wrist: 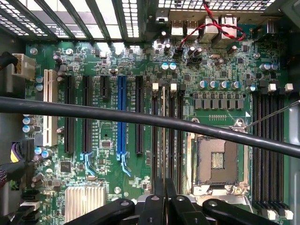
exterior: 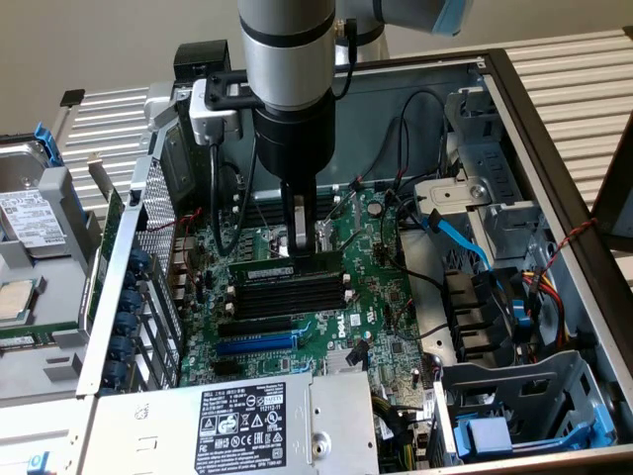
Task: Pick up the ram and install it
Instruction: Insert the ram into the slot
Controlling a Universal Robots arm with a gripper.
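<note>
- Currently, the ram [exterior: 285, 268] is seen at the centre of the exterior view, standing along the uppermost of the black memory slots [exterior: 292, 295]. In the wrist view it is seen edge-on [wrist: 163, 122] between the slot strips.
- The gripper [exterior: 312, 247] is closed narrow on the ram's upper edge, nearer the stick's end toward the exterior view's right. The fingers [wrist: 158, 201] are seen pinched together around the thin board.
- How deep the stick is seated cannot be told. If the notch is not lined up with the slot key, the board is likely to be bent or the contacts damaged by a downward push.
- The off-centre grip is judged a risk: one end could be driven in first, so the stick is left tilted and a white end clip [wrist: 155, 86] unlatched.
- The thin board could be slid between the pads under pressing force.
- The black cable [wrist: 140, 117] is strung across the wrist view near the tool and could be snagged or dragged.
- The CPU socket [wrist: 218, 159] is just beside the slots and could be struck if sideways drift is allowed.
</note>
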